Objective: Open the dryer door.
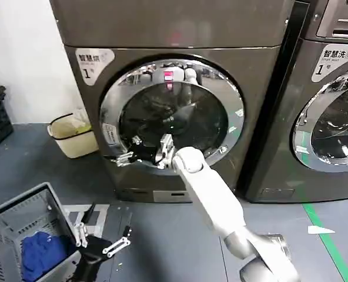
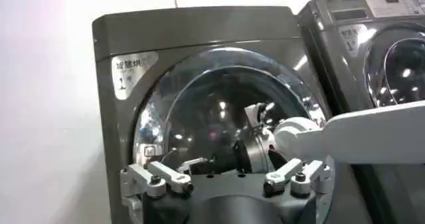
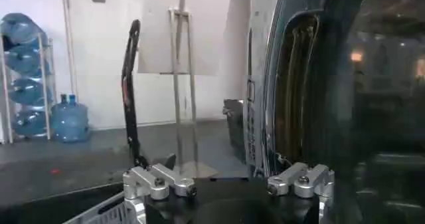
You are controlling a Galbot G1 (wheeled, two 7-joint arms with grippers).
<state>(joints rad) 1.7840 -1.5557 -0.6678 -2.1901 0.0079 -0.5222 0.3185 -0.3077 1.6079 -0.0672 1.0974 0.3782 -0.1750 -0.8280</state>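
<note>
Right gripper [image 1: 127,154] reaches across the dryer door [image 1: 171,115], fingers spread at its lower-left chrome rim, gripping nothing, likely hunting the latch edge. Left gripper [image 1: 100,238] waits open below, empty.

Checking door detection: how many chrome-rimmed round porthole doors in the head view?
2. The dryer door with wide chrome rim and dark glass sits centre, on the dark grey machine, with the right end effector at its lower left rim. The neighbouring machine's similar door is at the right edge, partly cropped.
</note>
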